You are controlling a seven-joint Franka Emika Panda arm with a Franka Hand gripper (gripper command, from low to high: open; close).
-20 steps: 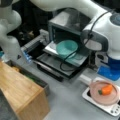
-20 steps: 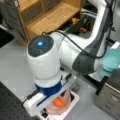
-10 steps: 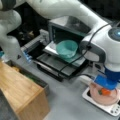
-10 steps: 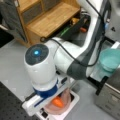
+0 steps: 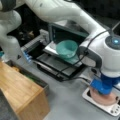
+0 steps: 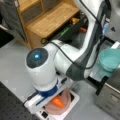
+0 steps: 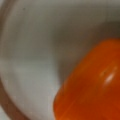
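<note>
Gripper (image 6: 53,96) over glossy orange carrot (image 6: 57,101)

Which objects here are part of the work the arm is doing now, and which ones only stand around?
In hand:
- gripper, down over the bowl
- orange carrot-like piece in the bowl
- pink bowl
- white scale under the bowl

Standing around:
- teal bowl
- wooden shelf
- black tray

Even, soft indoor light; all views blurred, wrist view most.
</note>
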